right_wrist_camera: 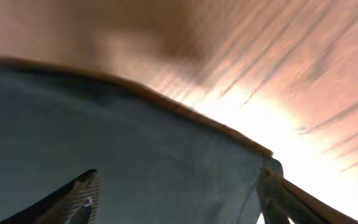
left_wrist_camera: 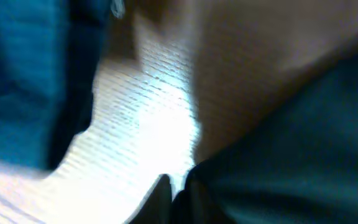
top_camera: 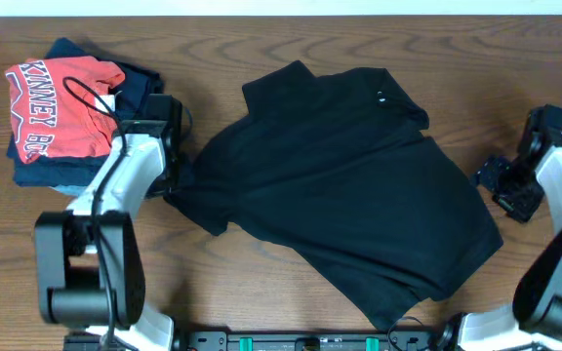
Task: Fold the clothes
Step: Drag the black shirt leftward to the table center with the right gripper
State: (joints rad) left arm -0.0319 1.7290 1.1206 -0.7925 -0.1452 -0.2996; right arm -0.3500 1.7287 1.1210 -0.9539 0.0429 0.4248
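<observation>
Left gripper (top_camera: pixel 174 178) sits at the edge of the black garment (top_camera: pixel 349 185), and blur hides whether its jaws hold cloth, so confirm the pinch before lifting; right gripper (top_camera: pixel 491 180) is wide open, hem between its jaws: advance, clamp, lift evenly.

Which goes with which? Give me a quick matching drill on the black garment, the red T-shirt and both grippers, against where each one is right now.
Things:
1. black garment
2. red T-shirt
3. left gripper
4. right gripper

Places:
A. on top of the folded pile
B. at the garment's right edge, jaws wide open
C. spread over the middle of the table
D. at the garment's left edge

Pairs: 1-C, 2-A, 3-D, 4-B.
</observation>
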